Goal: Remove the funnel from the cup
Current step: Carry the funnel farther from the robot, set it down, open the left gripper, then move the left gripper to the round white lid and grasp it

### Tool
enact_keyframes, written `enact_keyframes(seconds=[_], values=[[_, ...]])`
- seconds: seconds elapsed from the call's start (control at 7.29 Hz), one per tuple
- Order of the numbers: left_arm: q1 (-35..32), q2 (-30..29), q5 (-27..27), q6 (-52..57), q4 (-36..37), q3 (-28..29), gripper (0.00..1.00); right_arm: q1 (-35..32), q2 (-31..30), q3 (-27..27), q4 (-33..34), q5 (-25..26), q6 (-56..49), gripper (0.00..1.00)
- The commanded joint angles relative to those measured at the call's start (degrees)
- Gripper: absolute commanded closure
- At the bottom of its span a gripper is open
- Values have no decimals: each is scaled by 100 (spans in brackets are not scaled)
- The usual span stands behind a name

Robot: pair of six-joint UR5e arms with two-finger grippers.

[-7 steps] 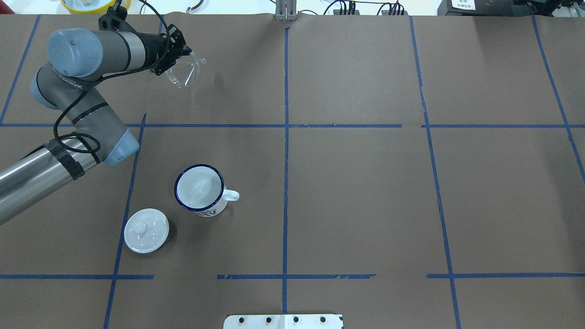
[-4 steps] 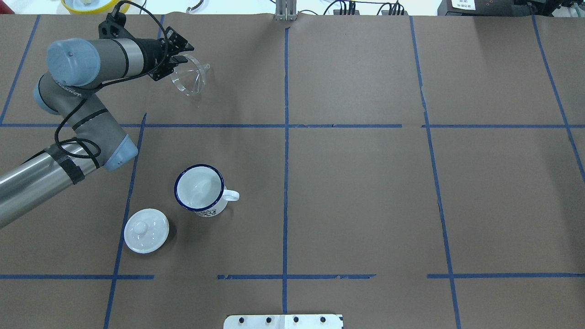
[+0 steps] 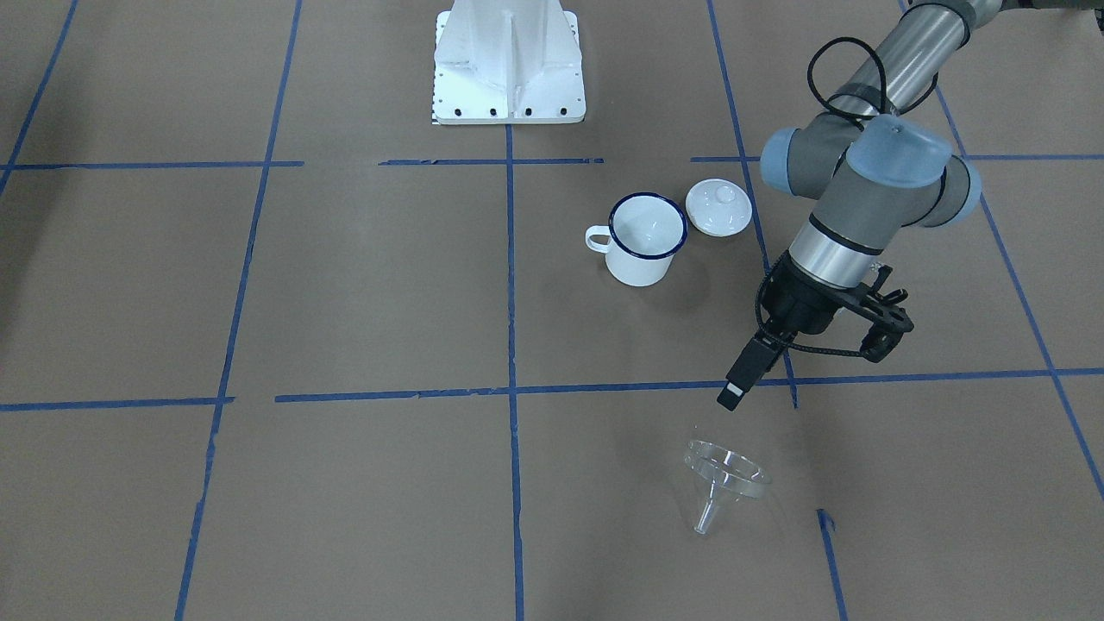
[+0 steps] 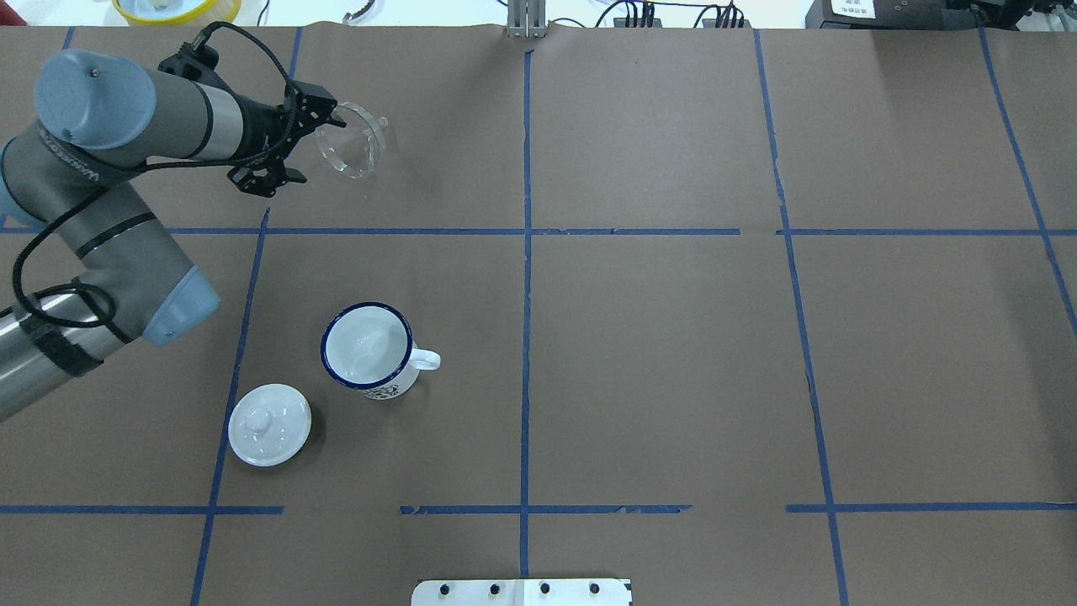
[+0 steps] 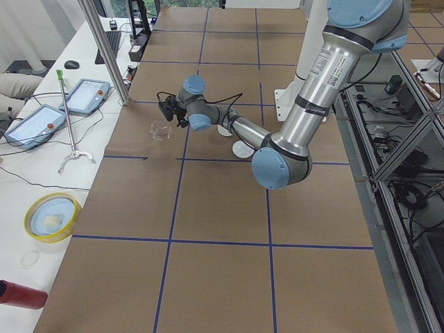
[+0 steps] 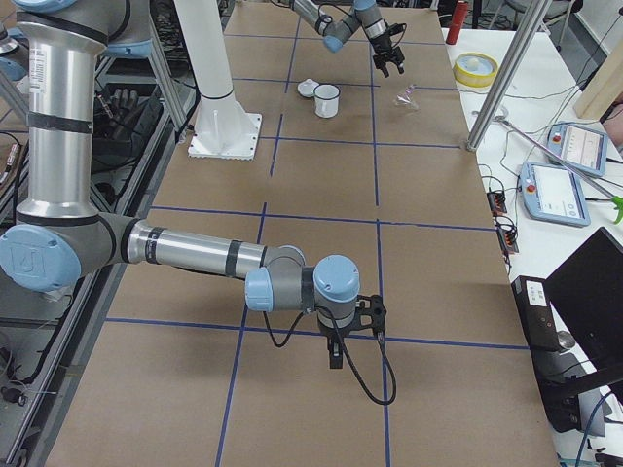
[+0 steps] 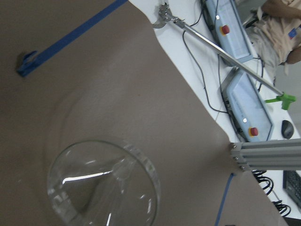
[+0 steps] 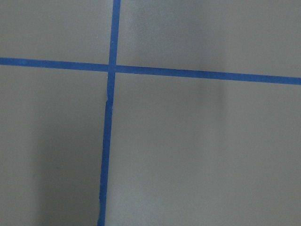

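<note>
The clear funnel (image 4: 353,145) lies tilted on the brown paper at the far left of the table, its spout (image 3: 705,517) pointing away from the robot. It also shows in the left wrist view (image 7: 103,183). My left gripper (image 4: 335,119) hovers just behind the funnel's rim; in the front view the left gripper (image 3: 733,395) is apart from the funnel (image 3: 724,474) and holds nothing. The white mug (image 4: 368,349) with a blue rim stands empty and upright, well away from the funnel. My right gripper (image 6: 334,355) shows only in the right side view; it is empty, but I cannot tell whether it is open or closed.
A white knobbed lid (image 4: 269,423) lies beside the mug. The robot's white base (image 3: 509,60) stands at the near table edge. Blue tape lines (image 4: 526,231) cross the paper. A metal post (image 5: 104,48) and tablets (image 5: 35,125) stand past the far edge.
The left gripper carried the funnel slightly right and down to the table, then let it go. The left arm's elbow swung left.
</note>
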State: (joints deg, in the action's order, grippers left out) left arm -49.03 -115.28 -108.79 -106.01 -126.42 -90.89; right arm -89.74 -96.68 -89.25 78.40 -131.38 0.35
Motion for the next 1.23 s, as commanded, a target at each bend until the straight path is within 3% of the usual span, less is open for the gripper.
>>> enact_keyframes(seconds=[0.0, 0.41, 1.1], values=[[487, 1254, -169, 1043, 1913, -1801, 2, 0, 0, 4, 0, -2, 0, 0], [1612, 2131, -91, 279, 1963, -2292, 2, 0, 0, 4, 0, -2, 0, 0], [2187, 2158, 6, -69, 1954, -2381, 18, 0, 0, 4, 0, -2, 0, 0]])
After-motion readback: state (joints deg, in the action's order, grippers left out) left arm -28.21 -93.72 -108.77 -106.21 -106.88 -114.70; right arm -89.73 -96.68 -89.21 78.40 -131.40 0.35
